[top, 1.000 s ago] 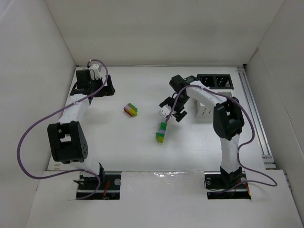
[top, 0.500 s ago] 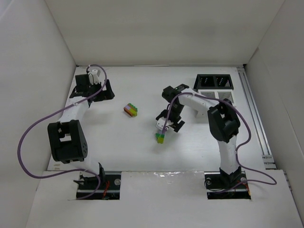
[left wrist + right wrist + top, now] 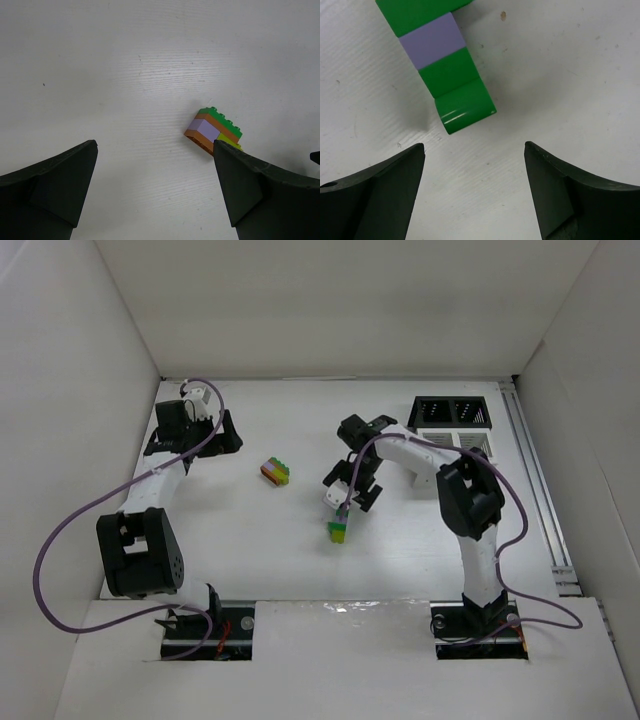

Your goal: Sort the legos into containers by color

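A short stack of green, purple and lime legos (image 3: 338,531) lies mid-table. In the right wrist view its green and purple end (image 3: 436,55) lies just ahead of the fingertips. My right gripper (image 3: 346,502) (image 3: 474,147) hovers over the stack's far end, open and empty. A second stack of green, orange, purple and lime legos (image 3: 276,471) (image 3: 214,132) lies to the left. My left gripper (image 3: 226,435) (image 3: 155,150) is open and empty, left of that stack. The black container pair (image 3: 453,411) and the white pair (image 3: 462,445) stand at the far right.
White walls enclose the table on three sides. A metal rail (image 3: 535,480) runs along the right edge. My right arm's forearm (image 3: 415,452) crosses in front of the white bins. A purple cable (image 3: 80,505) loops off the left arm.
My right gripper has shifted only slightly, still over the green stack's far end. My left gripper has shifted slightly nearer. Both stacks stay put.
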You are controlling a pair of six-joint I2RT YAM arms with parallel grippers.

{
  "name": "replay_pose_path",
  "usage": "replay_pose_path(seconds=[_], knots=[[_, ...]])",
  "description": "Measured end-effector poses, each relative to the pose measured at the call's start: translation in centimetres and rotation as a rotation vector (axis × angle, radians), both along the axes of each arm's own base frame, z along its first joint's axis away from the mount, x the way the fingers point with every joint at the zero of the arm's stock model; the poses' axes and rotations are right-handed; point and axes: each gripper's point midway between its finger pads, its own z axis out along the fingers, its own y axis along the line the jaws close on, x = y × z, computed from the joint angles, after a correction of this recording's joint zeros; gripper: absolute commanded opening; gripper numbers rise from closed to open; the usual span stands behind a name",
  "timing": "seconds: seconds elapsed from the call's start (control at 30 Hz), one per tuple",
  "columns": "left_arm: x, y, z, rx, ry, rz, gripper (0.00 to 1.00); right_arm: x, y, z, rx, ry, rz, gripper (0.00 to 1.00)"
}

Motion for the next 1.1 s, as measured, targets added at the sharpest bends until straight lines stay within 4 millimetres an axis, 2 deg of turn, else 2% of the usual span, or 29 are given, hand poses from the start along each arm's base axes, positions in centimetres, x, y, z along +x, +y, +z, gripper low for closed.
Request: replay_pose_path(seconds=[0.23,0.33,0.53,0.73,0.87,0.9,1.1], knots=[[0.0,0.1,-0.2,0.002,0.005,0.003,1.00,1.1,0.1,0.2,0.014,-0.019,-0.013,0.83],[0.1,0.2,-0.5,0.005,0.013,0.007,1.00,1.0,0.2,0.2,0.012,-0.018,-0.008,0.82],[0.2,0.3,-0.6,0.009,0.011,0.011,1.00,-1.0,0.5,-1.3,-0.022,0.011,0.031,0.81],[0.1,0.3,-0.8,0.011,0.010,0.014,1.00,-2.7,0.7,-1.7,-0.040,0.023,0.063,0.81],[-0.6,0.2,-1.2,0.011,0.016,0.015,1.00,-2.8,0.8,-1.5,-0.045,0.010,0.075,0.67],[-0.8,0.2,-1.3,0.011,0.018,0.015,1.00,-2.8,0.8,-1.5,-0.048,0.006,0.077,0.60],[-1.1,0.3,-0.8,0.017,0.004,0.021,1.00,-2.7,0.6,-1.5,-0.066,-0.007,0.084,0.42]])
